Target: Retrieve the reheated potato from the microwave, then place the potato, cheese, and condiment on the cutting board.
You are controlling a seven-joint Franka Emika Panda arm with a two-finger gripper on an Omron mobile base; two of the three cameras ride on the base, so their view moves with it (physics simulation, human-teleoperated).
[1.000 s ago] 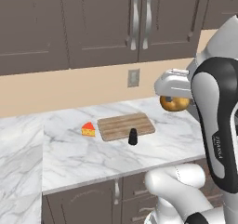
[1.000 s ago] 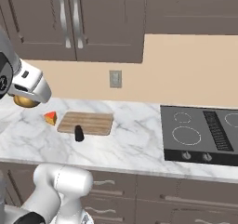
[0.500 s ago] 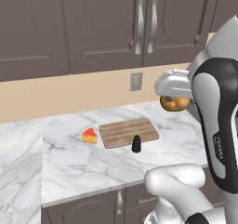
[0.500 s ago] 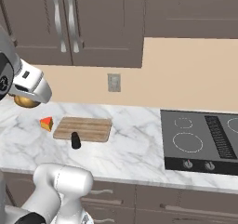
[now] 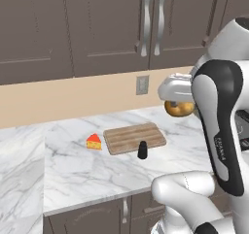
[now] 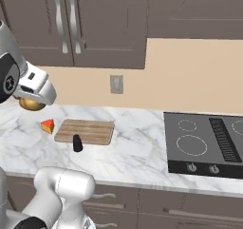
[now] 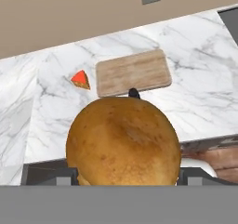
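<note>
My gripper (image 7: 124,179) is closed on the potato (image 7: 123,141); the hand view shows it seated between my two finger tips, one at each lower side of it. In the left base view the potato (image 5: 178,108) hangs under my white hand, raised well above the counter (image 5: 87,170) and to the right of the board. In the right base view the potato (image 6: 31,103) shows beneath the hand at the left edge, above the counter's left part.

The board (image 5: 134,138) lies flat on the marble counter, bare on top. The cheese (image 5: 94,142) sits on the counter just beside the board's left end; I cannot tell whether the two touch. The condiment (image 5: 142,150) stands upright on the counter at the board's near edge, toward its right half; in the right base view the condiment (image 6: 77,143) stands just in front of the board (image 6: 85,131), with the cheese (image 6: 47,126) to the board's left.

In the hand view the board (image 7: 133,72) lies beyond the potato, the cheese (image 7: 81,79) to its left, and the top of the condiment (image 7: 134,93) just shows over the potato.

A wall outlet (image 6: 116,84) sits on the backsplash above the board. A cooktop (image 6: 204,145) is set in the counter, well apart to the right. Dark cabinets (image 5: 112,29) hang above.
</note>
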